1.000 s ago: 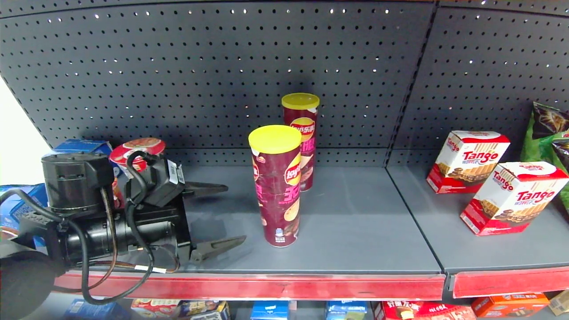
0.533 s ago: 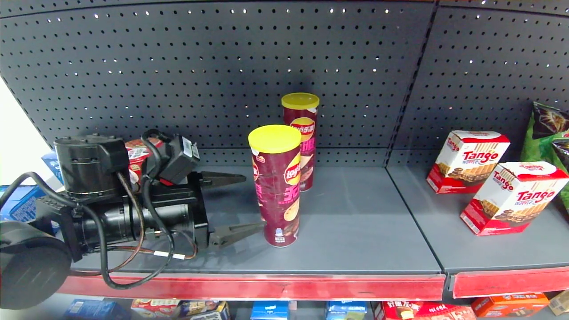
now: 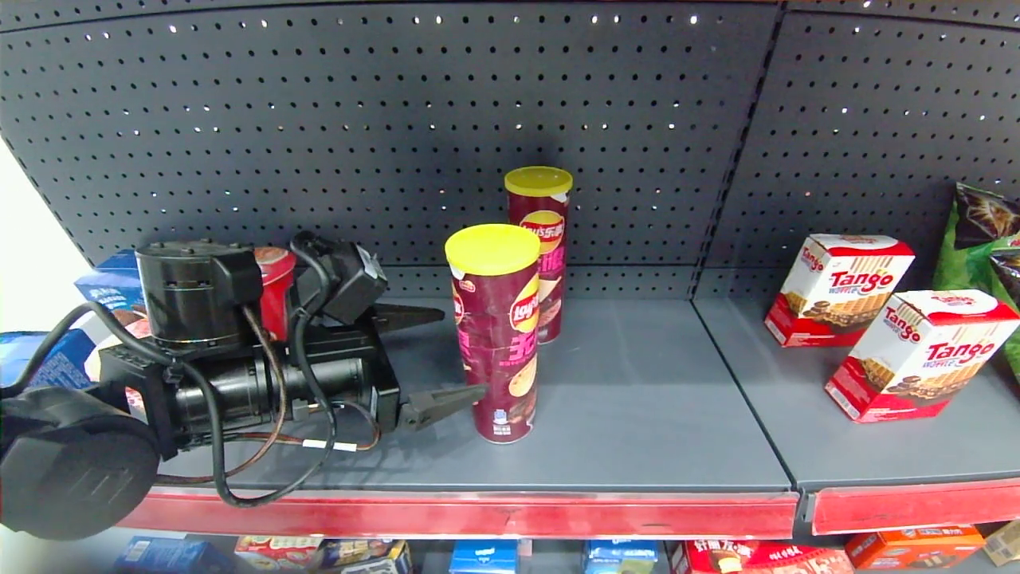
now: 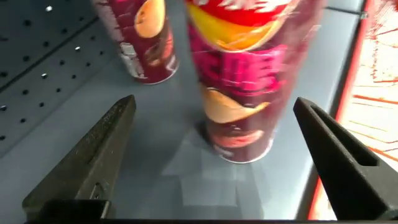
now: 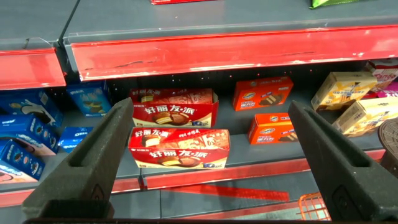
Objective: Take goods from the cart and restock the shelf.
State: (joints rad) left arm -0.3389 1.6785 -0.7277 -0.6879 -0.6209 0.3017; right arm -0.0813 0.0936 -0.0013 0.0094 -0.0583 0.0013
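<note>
- The shelf [image 3: 637, 399] is a grey deck with a pegboard back and a red front lip. Its middle bay has plenty of bare floor, which is likely why stock goes here.
- The left pincer [image 3: 462, 352] lies sideways and low over the left part of the deck. Its jaws are spread wide and hold nothing. The opening faces the near can, so the jaws can pass either side of its lower body rather than the lid.
- The right pincer [image 5: 209, 107] hangs below the deck, jaws apart and empty. It faces the lower tiers of red boxes [image 5: 177, 149], out of the left arm's way.
- The near can [image 3: 496, 335], the task's item, stands upright close to the front lip, yellow lid on top. In the left wrist view it [image 4: 239, 81] sits just ahead of the fingertips, centred in the gap. I cannot tell whether either tip touches it.
- The far can [image 3: 540, 247] stands upright behind it, near the pegboard. The two form a front-to-back row, as shelf facings usually do.
- Two wafer boxes [image 3: 837, 287] sit tilted in the right bay, well apart from the cans.
- A red cup [image 3: 275, 279] stands at far left, behind the arm.
</note>
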